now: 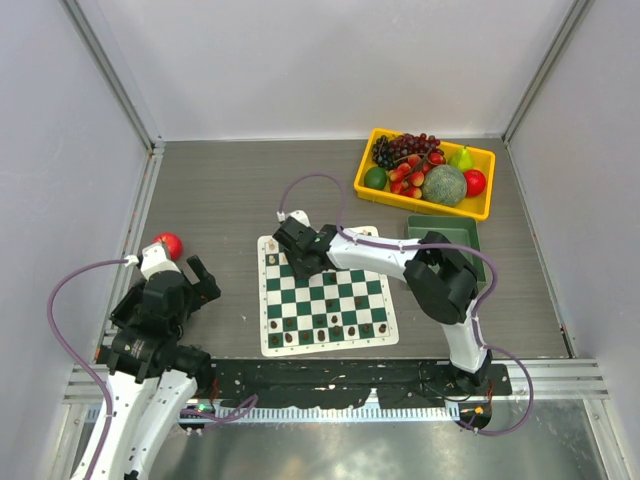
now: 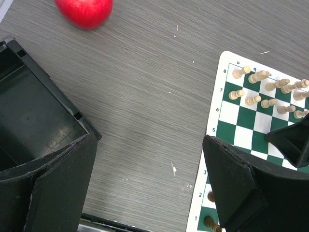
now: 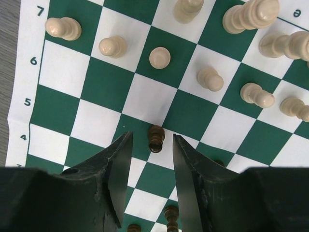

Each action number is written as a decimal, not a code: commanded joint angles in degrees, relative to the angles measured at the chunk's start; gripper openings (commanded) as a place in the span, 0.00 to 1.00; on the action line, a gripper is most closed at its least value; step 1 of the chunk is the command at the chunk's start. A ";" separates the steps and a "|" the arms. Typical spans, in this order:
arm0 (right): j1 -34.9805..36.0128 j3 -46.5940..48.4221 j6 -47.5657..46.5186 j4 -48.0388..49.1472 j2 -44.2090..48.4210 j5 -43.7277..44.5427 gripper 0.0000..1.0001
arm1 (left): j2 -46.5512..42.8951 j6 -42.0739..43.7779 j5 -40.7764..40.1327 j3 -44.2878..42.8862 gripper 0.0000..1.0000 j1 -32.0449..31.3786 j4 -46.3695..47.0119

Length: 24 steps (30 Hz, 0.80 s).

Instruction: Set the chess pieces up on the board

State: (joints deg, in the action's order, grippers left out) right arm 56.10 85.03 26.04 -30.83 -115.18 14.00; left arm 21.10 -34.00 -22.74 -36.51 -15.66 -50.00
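The board (image 1: 270,345) lies flat at the table's middle, a green and white checked mat. Cream chess pieces (image 3: 160,57) stand along its far rows, and dark ones (image 1: 335,325) along its near rows. My right gripper (image 1: 290,248) hangs low over the board's far left part. In the right wrist view it (image 3: 152,136) is open, with a dark pawn (image 3: 155,138) standing between the fingertips, touched by neither. My left gripper (image 2: 149,140) is open over bare table left of the board (image 2: 244,118), holding nothing. Cream pieces (image 2: 258,76) and a dark piece (image 2: 211,224) show at that view's right.
A red apple (image 1: 168,245) lies on the table by my left arm, also at the top of the left wrist view (image 2: 84,10). A yellow tray (image 1: 420,205) of fruit stands at the back right. A plain green bin (image 1: 445,232) sits just in front of it.
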 commanded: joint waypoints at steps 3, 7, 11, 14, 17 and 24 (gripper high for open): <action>-0.81 2.42 -0.64 1.30 -0.75 -0.38 0.41 | -0.01 0.16 -0.20 0.21 0.99 0.28 1.39; -1.08 2.42 -1.08 1.65 -0.67 -0.64 0.33 | -0.01 0.07 -0.20 0.13 0.99 0.28 1.39; -1.08 2.24 -1.35 1.74 -0.49 -1.69 0.25 | -0.01 0.07 -0.20 0.13 0.99 0.28 1.48; -0.99 1.54 -1.26 1.74 -0.05 -1.96 0.25 | -0.01 0.25 -0.11 0.21 0.99 0.28 1.48; -1.16 1.10 -1.17 1.91 0.30 -2.40 0.29 | 0.08 0.07 -0.20 0.21 0.99 0.28 1.40; -0.99 0.92 -1.08 2.00 0.57 -3.63 0.28 | -0.01 0.16 -0.02 0.21 0.99 0.28 1.40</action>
State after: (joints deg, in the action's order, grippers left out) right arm 55.11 85.21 25.34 -30.35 -116.05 11.20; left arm 21.10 -34.00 -22.74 -36.51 -15.66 -50.00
